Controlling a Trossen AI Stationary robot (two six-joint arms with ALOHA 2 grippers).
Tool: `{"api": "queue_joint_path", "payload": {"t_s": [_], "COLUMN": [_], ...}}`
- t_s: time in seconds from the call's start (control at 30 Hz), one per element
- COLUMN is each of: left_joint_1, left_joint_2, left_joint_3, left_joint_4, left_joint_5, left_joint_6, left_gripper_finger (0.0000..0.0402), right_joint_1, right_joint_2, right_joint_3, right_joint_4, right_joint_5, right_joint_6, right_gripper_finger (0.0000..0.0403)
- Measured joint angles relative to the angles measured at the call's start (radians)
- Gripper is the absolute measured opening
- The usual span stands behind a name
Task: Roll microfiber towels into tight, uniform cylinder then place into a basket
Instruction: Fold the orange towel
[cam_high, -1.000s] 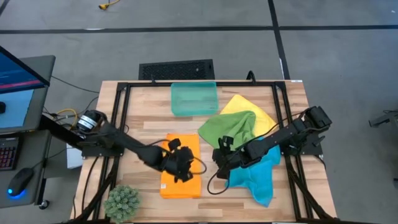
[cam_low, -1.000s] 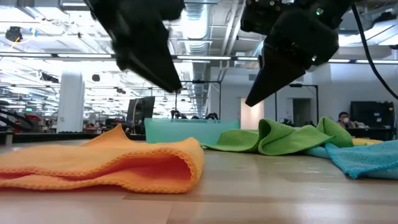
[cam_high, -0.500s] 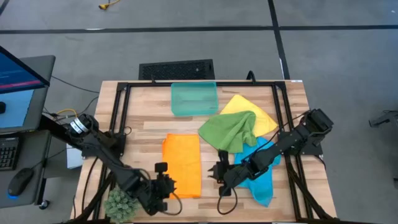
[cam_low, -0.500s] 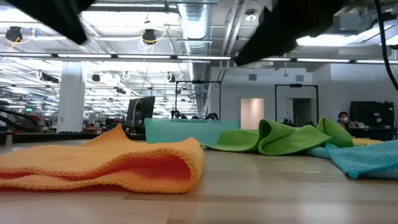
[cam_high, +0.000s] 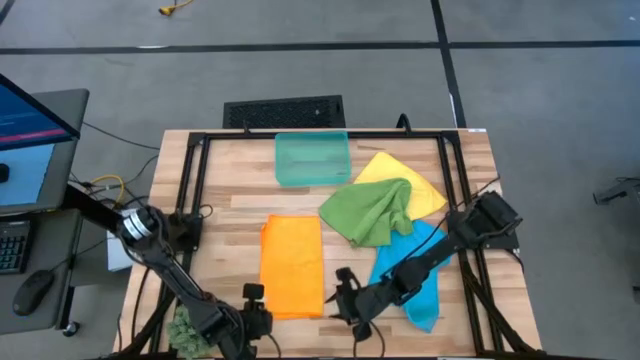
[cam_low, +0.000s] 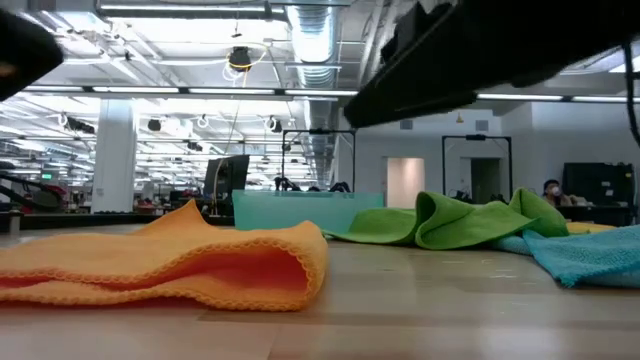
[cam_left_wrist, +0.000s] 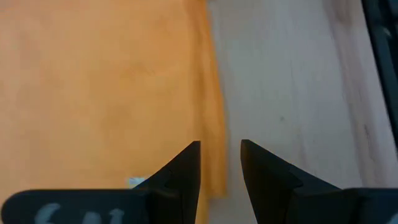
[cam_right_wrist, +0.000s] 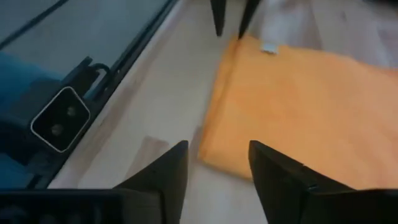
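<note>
The orange towel (cam_high: 292, 265) lies folded flat on the table; its rounded fold (cam_low: 300, 265) faces the low camera. My left gripper (cam_left_wrist: 221, 152) stands open by a narrow gap over the towel's near-left corner, its fingers on either side of the near edge. My right gripper (cam_right_wrist: 217, 158) is open just off the near-right corner (cam_right_wrist: 214, 155), pointing toward the left gripper's fingers (cam_right_wrist: 219, 18). Farther back, the green towel (cam_high: 372, 210) lies crumpled on the yellow towel (cam_high: 405, 175) and the blue towel (cam_high: 420, 285). The teal basket (cam_high: 312, 158) stands at the far edge.
A spiky green plant ball (cam_high: 192, 325) sits at the near-left corner, close to my left arm. A black frame (cam_high: 190, 180) runs around the tabletop. Bare wood (cam_high: 240, 190) shows left of the orange towel and between it and the basket.
Both grippers have moved toward the table's near edge and the left one has come lower. The left one has swung from over the middle of the orange towel to its near-left corner. The right one has left the green and blue towels for the orange towel's near-right corner. The towels have kept still.
</note>
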Motion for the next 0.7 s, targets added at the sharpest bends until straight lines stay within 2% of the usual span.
{"api": "queue_joint_path", "payload": {"t_s": [0.2, 0.3, 0.57, 0.7], "left_joint_1": [-0.025, -0.026, -0.019, -0.017], "left_joint_2": [0.017, 0.023, 0.030, 0.064], "left_joint_3": [0.000, 0.001, 0.001, 0.001], "left_joint_4": [-0.014, -0.023, -0.060, -0.058], "left_joint_5": [-0.030, -0.035, -0.038, -0.031], "left_joint_6": [-0.041, -0.041, -0.054, -0.056], "left_gripper_finger": [0.0106, 0.0106, 0.0106, 0.0106], "right_joint_1": [0.004, -0.007, -0.044, -0.066], "right_joint_2": [0.112, 0.154, 0.155, 0.189], "right_joint_3": [0.092, 0.122, 0.124, 0.125], "right_joint_4": [-0.006, 0.001, -0.021, -0.030], "right_joint_5": [0.000, -0.024, -0.054, -0.104], "right_joint_6": [-0.139, -0.144, -0.143, -0.103], "right_gripper_finger": [0.0234, 0.0234, 0.0228, 0.0228]}}
